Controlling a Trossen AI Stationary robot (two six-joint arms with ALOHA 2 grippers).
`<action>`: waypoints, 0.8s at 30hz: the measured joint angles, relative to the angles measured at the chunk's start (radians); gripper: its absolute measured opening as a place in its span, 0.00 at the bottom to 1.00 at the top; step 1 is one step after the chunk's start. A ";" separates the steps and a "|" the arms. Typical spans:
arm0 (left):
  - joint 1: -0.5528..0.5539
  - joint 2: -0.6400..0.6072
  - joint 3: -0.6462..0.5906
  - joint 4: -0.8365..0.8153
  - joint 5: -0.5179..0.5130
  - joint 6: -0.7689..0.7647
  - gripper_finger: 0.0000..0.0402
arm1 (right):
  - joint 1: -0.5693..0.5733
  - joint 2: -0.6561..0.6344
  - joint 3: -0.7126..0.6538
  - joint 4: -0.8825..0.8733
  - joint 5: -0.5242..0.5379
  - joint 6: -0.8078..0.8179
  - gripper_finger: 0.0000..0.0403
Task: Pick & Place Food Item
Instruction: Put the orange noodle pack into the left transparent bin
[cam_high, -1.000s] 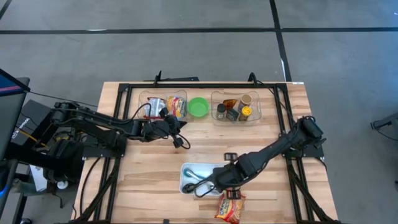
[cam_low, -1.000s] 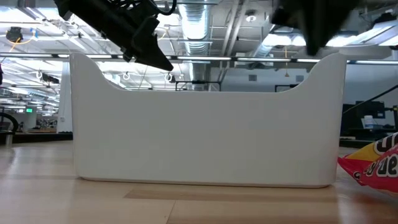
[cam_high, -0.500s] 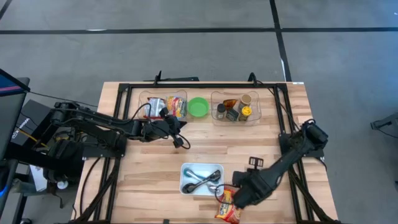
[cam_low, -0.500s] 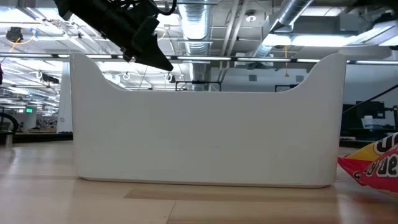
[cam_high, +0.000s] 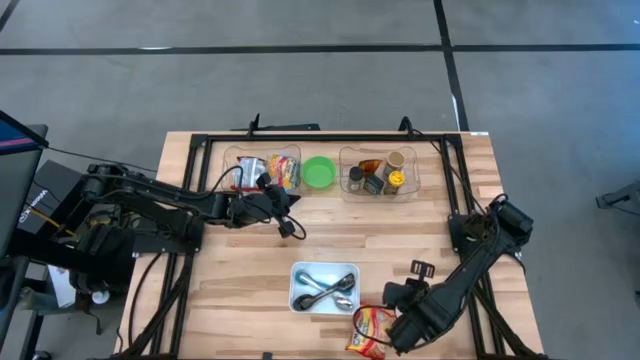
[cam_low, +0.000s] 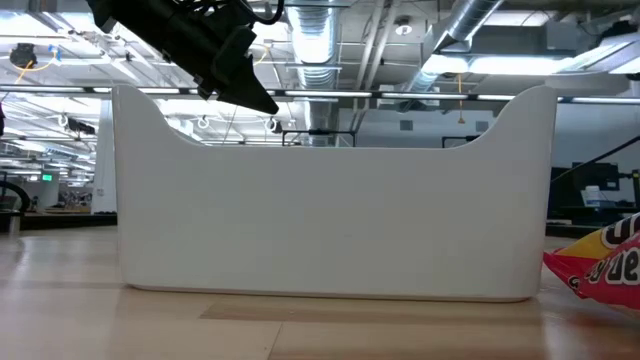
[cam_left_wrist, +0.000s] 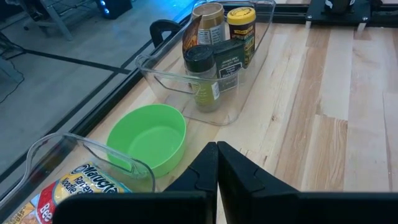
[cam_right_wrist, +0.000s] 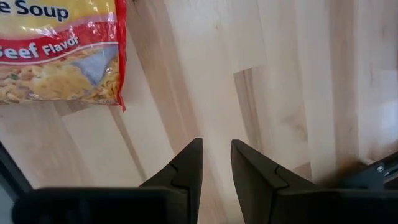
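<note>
In the high view, the beef-flavour noodle soup packet (cam_high: 369, 331) is seen lying flat on the wooden table (cam_high: 240, 290) near its front edge, just beside the white cutlery tray (cam_high: 324, 287). The right gripper (cam_high: 398, 335) is held low just beside the packet, apparently positioned for an approach to it; nothing is carried. The left gripper (cam_high: 296, 231) is parked well apart, near the green bowl (cam_high: 319, 171) and just in front of the left clear bin, presumably kept out of the way.

In the low view, the tray's white wall (cam_low: 330, 200) fills the frame, and only a red-and-yellow corner of the packet (cam_low: 600, 262) is seen past its end, resting on the table.

In the left wrist view, the left arm's fingers (cam_left_wrist: 199, 174) are pressed together with nothing between them. The green bowl and a clear bin of spice jars (cam_left_wrist: 217, 56) are seen ahead, as is a noodle packet in a second bin (cam_left_wrist: 81, 183).

In the right wrist view, the right arm's fingers (cam_right_wrist: 186, 168) are seen slightly parted over bare wood, with nothing between them. The soup packet lies off to one side, untouched, so the pick is judged not yet made.
</note>
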 joint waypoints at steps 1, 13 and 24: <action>0.000 0.000 0.000 0.000 0.000 0.000 0.01 | 0.000 0.000 0.000 0.004 -0.009 0.000 0.19; 0.000 0.000 0.000 0.000 0.000 0.000 0.01 | 0.016 0.000 -0.001 0.150 0.043 -0.198 0.19; 0.000 0.000 0.000 0.000 0.000 0.020 0.01 | 0.093 0.000 -0.001 0.360 0.118 -0.678 0.19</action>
